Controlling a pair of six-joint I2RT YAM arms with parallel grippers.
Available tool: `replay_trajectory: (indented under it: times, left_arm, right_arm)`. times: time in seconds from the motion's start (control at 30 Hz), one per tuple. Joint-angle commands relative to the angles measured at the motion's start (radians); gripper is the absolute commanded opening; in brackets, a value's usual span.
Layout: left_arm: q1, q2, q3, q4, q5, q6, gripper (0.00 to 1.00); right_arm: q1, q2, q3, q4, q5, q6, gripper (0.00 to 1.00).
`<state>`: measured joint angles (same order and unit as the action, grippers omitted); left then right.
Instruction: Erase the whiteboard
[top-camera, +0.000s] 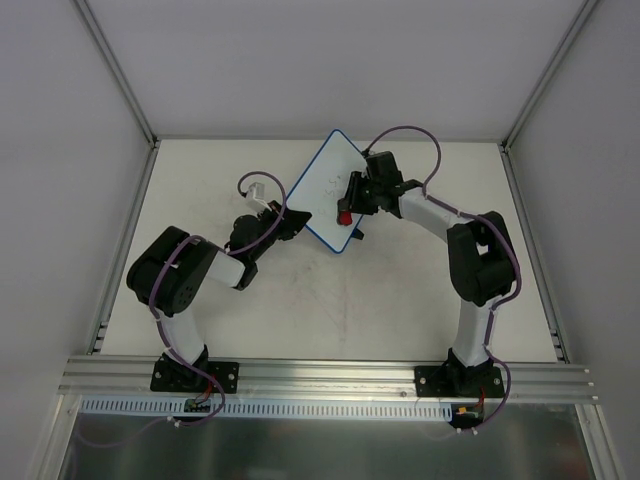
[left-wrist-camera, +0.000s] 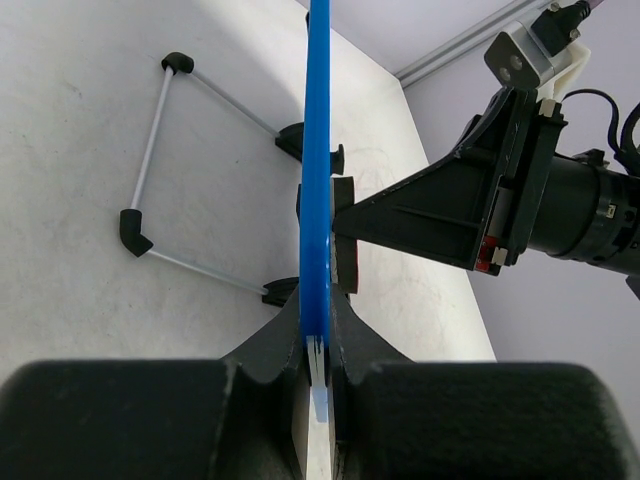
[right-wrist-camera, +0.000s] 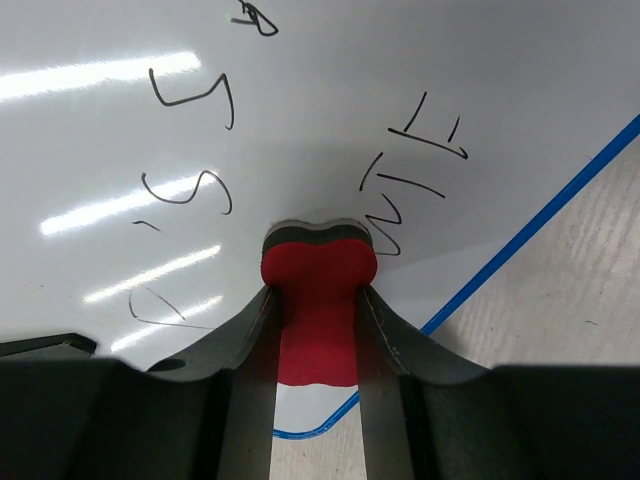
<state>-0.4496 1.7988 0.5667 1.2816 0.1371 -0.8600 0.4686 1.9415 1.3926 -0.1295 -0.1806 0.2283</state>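
Observation:
The whiteboard (top-camera: 322, 185), white with a blue rim, stands slanted at the middle back of the table. My left gripper (top-camera: 296, 222) is shut on its lower left edge. In the left wrist view the board's blue rim (left-wrist-camera: 318, 150) is edge-on, running up from between the closed fingertips of the left gripper (left-wrist-camera: 321, 340). My right gripper (top-camera: 347, 207) is shut on a red bone-shaped eraser (top-camera: 344, 216). In the right wrist view the eraser (right-wrist-camera: 318, 305) sits between the right gripper's fingers (right-wrist-camera: 318, 290), its dark felt end against the whiteboard's face (right-wrist-camera: 330, 90) among black handwriting.
A wire stand (left-wrist-camera: 150, 160) with black corner pieces lies on the table behind the board. The pale table (top-camera: 400, 300) is enclosed by white walls, with an aluminium rail (top-camera: 330, 375) along the near edge where the arm bases are bolted.

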Motion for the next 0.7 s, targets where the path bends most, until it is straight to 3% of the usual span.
replay_trajectory:
  times: [0.0, 0.27, 0.67]
  left_arm:
    - [0.028, 0.000, -0.002, 0.400, -0.018, 0.013, 0.00]
    - [0.031, 0.010, 0.021, 0.400, 0.033, 0.019, 0.00]
    - [0.043, 0.043, 0.061, 0.400, 0.122, -0.017, 0.00]
  right_arm:
    - [0.011, 0.030, -0.020, 0.016, -0.010, 0.006, 0.00]
    - [0.094, -0.004, 0.068, 0.013, -0.069, -0.075, 0.00]
    - [0.143, -0.033, 0.048, 0.088, -0.197, -0.221, 0.00]
